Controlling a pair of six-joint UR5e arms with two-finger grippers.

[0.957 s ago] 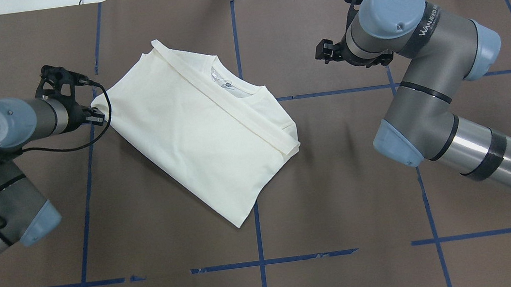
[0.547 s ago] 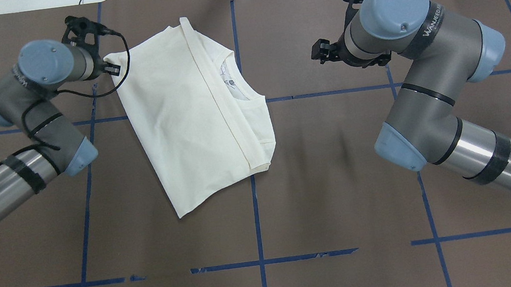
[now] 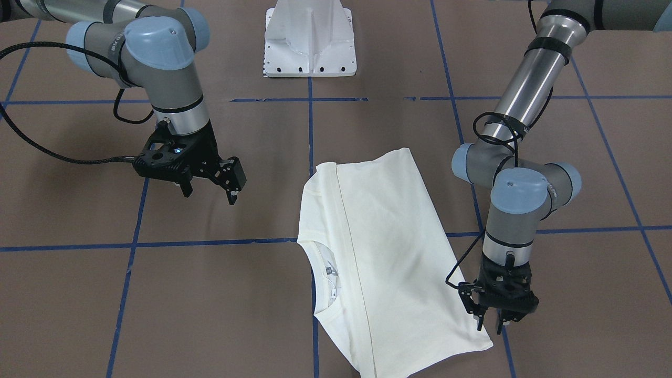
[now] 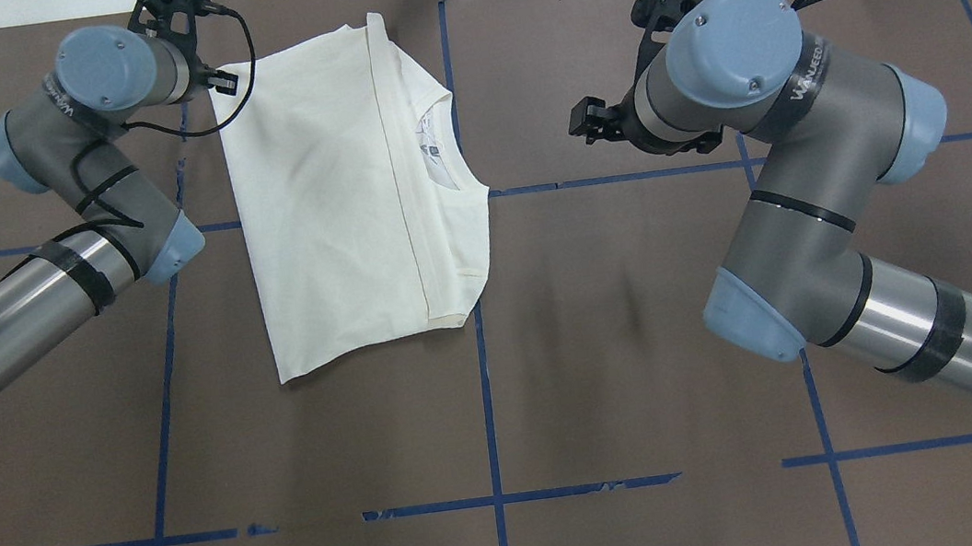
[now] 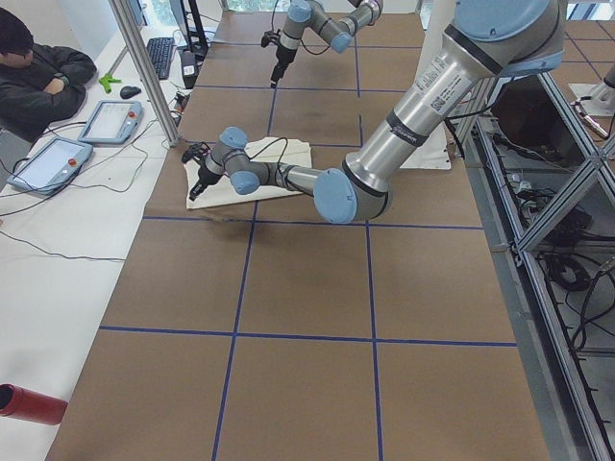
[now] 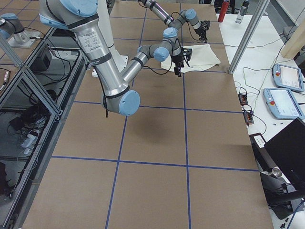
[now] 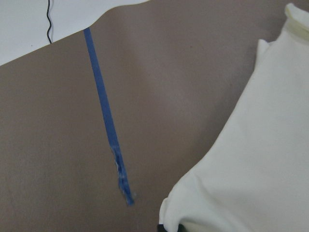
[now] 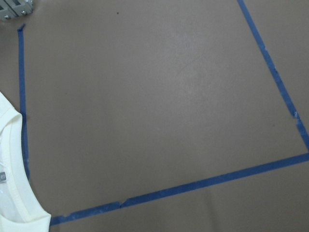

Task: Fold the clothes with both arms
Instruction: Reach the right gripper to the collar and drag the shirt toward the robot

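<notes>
Shirt (image 4: 330, 209) lies flat on the desk (image 4: 648, 383), left of centre, long axis running away from the base. Right tool (image 4: 586, 121) agape and empty, well right of the collar (image 4: 467, 178). Farthest out, left tool (image 3: 489, 325) is letting go of the shirt's far-left corner, so I judge that arm the nearer.

**What my feeds aren't giving me**

On the front-facing feed the T-shirt (image 3: 388, 252) runs off the bottom edge, and its neck label (image 3: 329, 271) is too small for me to read. Overhead, the wrist joint (image 4: 110, 67) covers most of the left gripper (image 4: 221, 81). That arm's own camera crops the fingers, leaving me a dark sliver under the cloth corner. Both side feeds show the gripper fingers too small to judge.
</notes>
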